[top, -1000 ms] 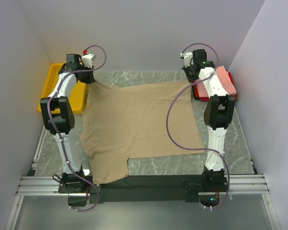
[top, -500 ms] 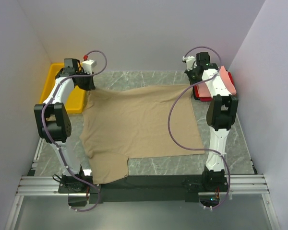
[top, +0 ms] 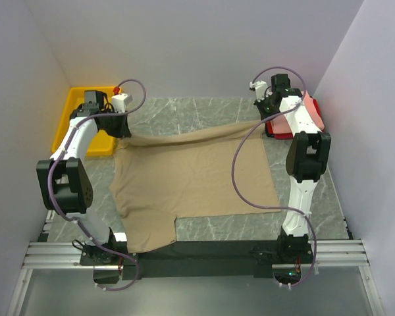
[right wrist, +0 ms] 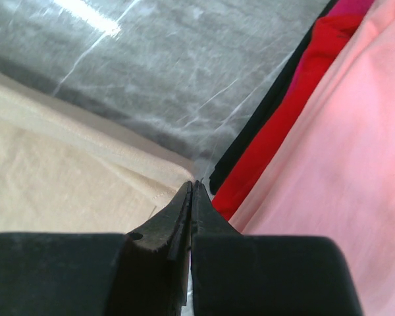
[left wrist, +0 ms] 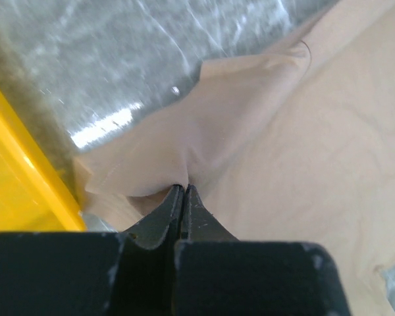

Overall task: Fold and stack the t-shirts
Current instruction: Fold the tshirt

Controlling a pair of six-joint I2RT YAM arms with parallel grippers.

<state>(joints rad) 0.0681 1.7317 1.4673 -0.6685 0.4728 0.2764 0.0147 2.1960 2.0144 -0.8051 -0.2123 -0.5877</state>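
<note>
Tan t-shirt [top: 191, 178] spread from table [top: 184, 108] near edge, looks soft, light, limp, sags betw. holds; far sleeve end & far hem corner = sound grip pts, left gripper [left wrist: 183, 189] & right gripper [right wrist: 193, 184] each pinched shut on one; pink t-shirt [top: 311, 110] over red t-shirt [top: 275, 128] at far-right corner.

tan t-shirt [top: 191, 171], yellow bin [top: 62, 131] (plain), grey-marbled table [top: 184, 112]

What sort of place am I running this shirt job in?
Probably a lab test cell, not a home: plain walls box in a marble-patterned table, an aluminium rail frame runs along its near edge, and a yellow bin sits at the far left corner.
</note>
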